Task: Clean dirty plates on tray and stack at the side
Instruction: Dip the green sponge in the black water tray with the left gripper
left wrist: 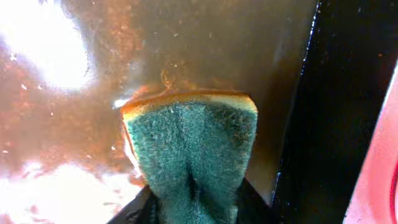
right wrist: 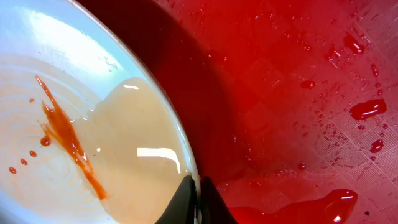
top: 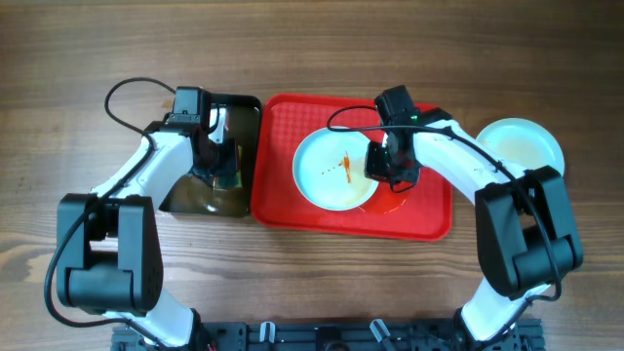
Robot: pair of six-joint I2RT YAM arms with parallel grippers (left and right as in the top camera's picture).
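The red tray (top: 278,146) is sitting mid-table, carrying a sauce-smeared plate (top: 327,180) whose rim the right gripper (right wrist: 198,199) is pinching, seemingly to steady it for scrubbing. In the black pan (top: 244,112) alongside, the left gripper (left wrist: 193,208) is squeezing a green sponge (left wrist: 193,143), probably wetting it. Another plate (top: 522,146) is lying off-tray at the right.

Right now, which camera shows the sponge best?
The left wrist view: the green sponge shows large at the bottom centre, pinched in the left gripper over the black pan. Overhead, the arm mostly hides it. The right wrist view shows none of it.
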